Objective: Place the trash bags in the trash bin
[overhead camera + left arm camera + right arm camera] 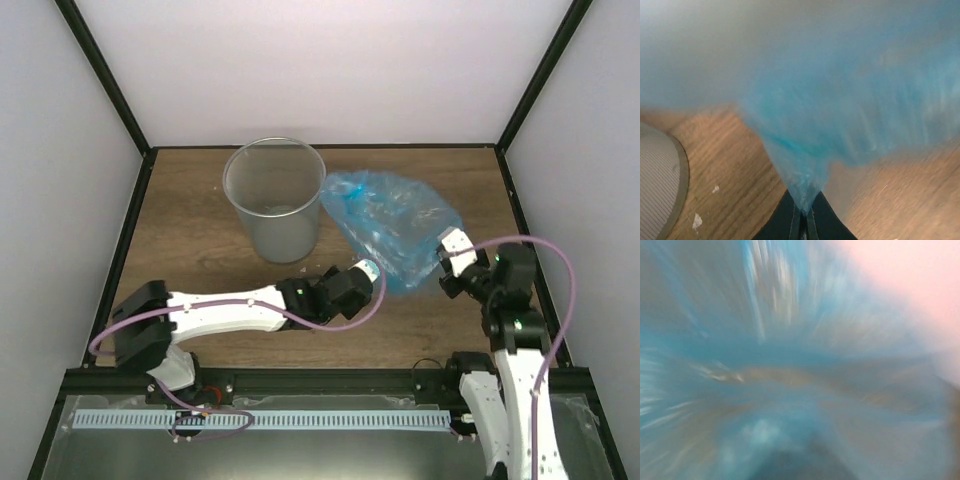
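The light-blue translucent trash bag [395, 222] is held up crumpled above the wooden table, right of the grey translucent trash bin [272, 198], which stands upright and open. My left gripper [366, 269] is shut on the bag's near-left corner. In the left wrist view the film [840, 100] fans out from my closed jaws [803, 220]. My right gripper [448, 258] is at the bag's near-right edge. The right wrist view is blurred and filled with blue film [790, 365]. The dark jaws show through the film as one narrow wedge, apparently closed on it.
The bin's base [660, 185] shows at the left of the left wrist view, with small white scraps [697, 220] on the wood beside it. Black frame posts and white walls enclose the table [190, 250].
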